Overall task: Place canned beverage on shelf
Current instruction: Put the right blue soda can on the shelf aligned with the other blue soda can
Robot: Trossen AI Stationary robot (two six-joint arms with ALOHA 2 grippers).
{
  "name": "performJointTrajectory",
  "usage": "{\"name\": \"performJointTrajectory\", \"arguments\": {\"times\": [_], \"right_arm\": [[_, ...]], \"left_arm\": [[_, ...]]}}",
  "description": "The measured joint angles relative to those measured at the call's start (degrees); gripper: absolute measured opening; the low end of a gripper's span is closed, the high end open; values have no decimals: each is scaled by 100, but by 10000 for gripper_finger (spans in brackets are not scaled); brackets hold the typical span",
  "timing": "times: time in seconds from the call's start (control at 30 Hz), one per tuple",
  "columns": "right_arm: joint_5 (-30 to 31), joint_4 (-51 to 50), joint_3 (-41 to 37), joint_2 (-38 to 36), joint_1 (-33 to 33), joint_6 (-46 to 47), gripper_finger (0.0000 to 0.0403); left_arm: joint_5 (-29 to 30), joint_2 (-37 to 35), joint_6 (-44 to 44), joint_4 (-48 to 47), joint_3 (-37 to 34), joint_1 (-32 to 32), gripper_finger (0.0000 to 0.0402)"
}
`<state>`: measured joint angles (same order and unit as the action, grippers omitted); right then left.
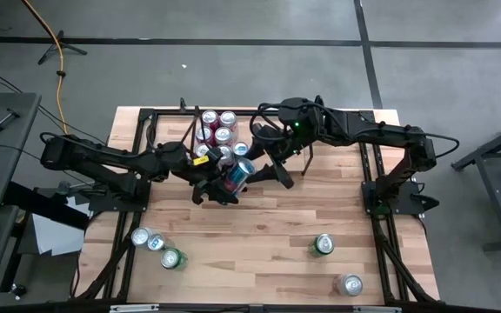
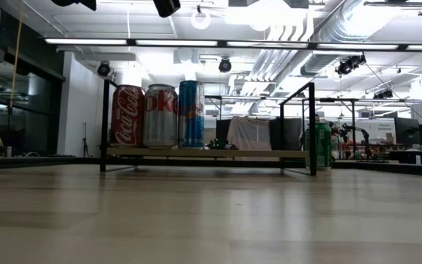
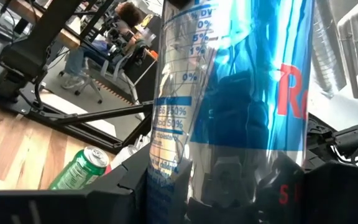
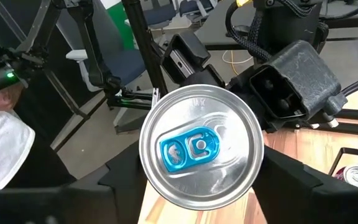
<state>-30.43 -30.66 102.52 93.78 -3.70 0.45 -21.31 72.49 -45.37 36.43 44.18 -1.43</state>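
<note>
Mid-air handover over the bench (image 1: 259, 226): left gripper (image 1: 224, 184) is closed partway round a tall blue-and-silver can (image 1: 239, 174), held tilted just in front of the shelf (image 1: 200, 111), which already carries several cans (image 1: 220, 130). Right gripper (image 1: 263, 165) sits at the can's top end, fingers spread either side of the lid w/ its blue tab (image 4: 188, 149); whether they touch the can can't be told. Judged step: transfer, then shelving. To do it well, right gripper should seat squarely before the left lets go, then stand the can upright in the shelf's bare part. Loose cans (image 1: 155, 243) wait near the bench's front edge.
</note>
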Motion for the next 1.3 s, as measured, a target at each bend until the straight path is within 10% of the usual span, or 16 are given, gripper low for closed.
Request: {"name": "performJointTrajectory", "arguments": {"times": [0.43, 0.8, 1.03, 1.3], "right_arm": [[63, -2193, 818, -78, -4, -568, 213], [1919, -4879, 1201, -76, 228, -496, 213], [2092, -4185, 373, -70, 14, -975, 213], [2842, -2905, 219, 144, -913, -1495, 213]], "left_arm": [[-1079, -77, -702, -258, 7, 546, 285], [-2261, -722, -801, -234, 13, 2064, 285], [-1893, -1429, -19, -902, 544, 2441, 283], [163, -2050, 2369, -4905, 2050, 2034, 271]]}}
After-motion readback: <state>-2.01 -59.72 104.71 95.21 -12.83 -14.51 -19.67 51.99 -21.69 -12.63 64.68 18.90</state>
